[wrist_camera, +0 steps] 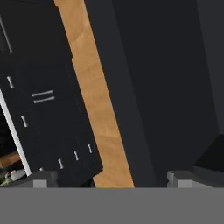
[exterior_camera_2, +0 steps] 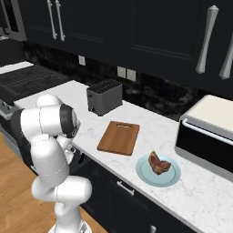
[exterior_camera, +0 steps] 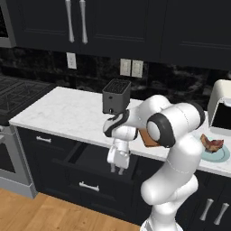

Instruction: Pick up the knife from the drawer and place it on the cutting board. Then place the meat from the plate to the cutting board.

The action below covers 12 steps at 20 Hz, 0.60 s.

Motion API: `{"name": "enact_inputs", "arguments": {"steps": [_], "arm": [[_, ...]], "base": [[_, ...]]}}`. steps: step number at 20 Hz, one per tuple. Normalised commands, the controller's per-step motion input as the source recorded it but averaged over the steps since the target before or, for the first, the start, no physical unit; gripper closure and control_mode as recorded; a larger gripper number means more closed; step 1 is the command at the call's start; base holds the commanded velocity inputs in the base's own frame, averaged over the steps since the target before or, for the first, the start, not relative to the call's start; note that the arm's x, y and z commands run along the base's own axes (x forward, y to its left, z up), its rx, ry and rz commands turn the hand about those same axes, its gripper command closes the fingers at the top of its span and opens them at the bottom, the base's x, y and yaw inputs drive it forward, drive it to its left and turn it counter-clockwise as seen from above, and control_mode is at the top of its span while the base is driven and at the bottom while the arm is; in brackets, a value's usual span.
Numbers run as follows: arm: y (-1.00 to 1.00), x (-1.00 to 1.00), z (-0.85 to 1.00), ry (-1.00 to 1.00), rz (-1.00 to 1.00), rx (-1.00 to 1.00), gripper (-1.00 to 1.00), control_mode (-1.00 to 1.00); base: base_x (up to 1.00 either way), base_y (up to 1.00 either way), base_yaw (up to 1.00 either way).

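Observation:
The wide black drawer (exterior_camera: 90,159) stands pulled open below the counter, its silver bar handle on the front. My gripper (exterior_camera: 117,170) hangs pointing down just over the drawer's right part, open and empty. In the hand view the gripper (wrist_camera: 111,181) has its tips far apart over the dark drawer inside. The knife is hidden from view. On the counter lies the reddish-brown cutting board (exterior_camera_2: 119,137), partly behind my arm in the left base view (exterior_camera: 147,138). To its right, the meat (exterior_camera_2: 159,163) sits on the teal plate (exterior_camera_2: 144,173).
A black toaster (exterior_camera_2: 104,97) stands behind the board on the white marble counter (exterior_camera: 58,113). A white-topped oven box (exterior_camera_2: 209,129) is at the far right. A stove (exterior_camera: 13,97) lies left of the counter. Wooden floor (wrist_camera: 94,96) shows below the cabinets.

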Motion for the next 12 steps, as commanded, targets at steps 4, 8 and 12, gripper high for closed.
{"name": "enact_inputs", "arguments": {"steps": [4,8,12], "arm": [[0.00,0.00,-0.06,-0.15,-0.01,0.00,-1.00,-1.00],[0.06,0.00,-0.31,-0.10,0.00,0.00,-1.00,-1.00],[0.15,0.00,-0.53,-0.10,0.00,0.00,-1.00,-1.00]], "base": [[0.00,0.00,0.00],[0.00,0.00,0.00],[0.00,0.00,0.00]]}}
